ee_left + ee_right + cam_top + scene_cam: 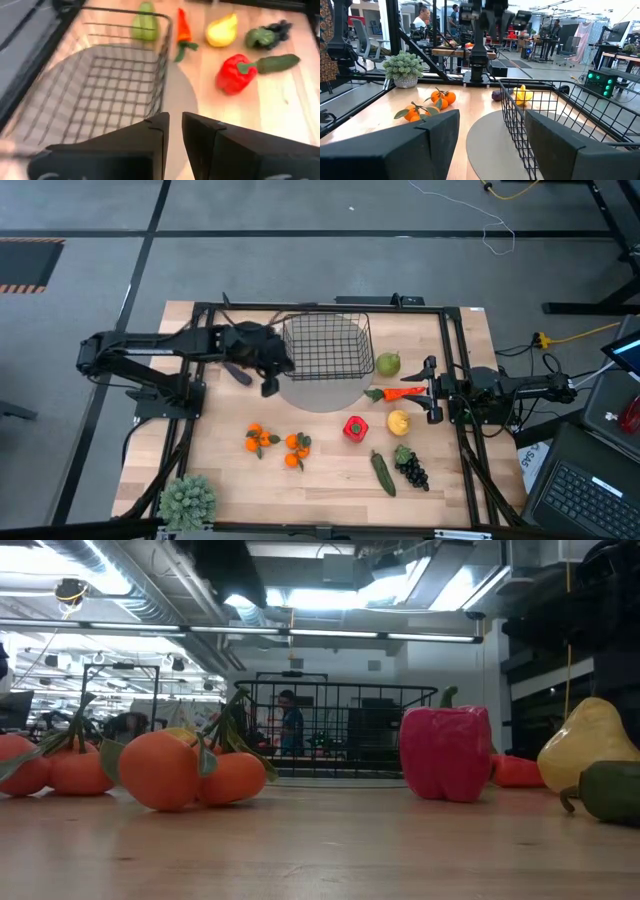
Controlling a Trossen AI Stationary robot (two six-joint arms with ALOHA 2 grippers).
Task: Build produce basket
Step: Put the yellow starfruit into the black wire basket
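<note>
Left tool (268,375) beside basket (325,345) edge — (empty).

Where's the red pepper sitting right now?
Seen from above, the red pepper lies on the table's right half, just below the grey mat, with the yellow fruit to its right.

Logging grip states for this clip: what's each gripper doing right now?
Left gripper: nearly shut, holding nothing, beside the basket.
Right gripper: open, empty, near the carrot.
</note>
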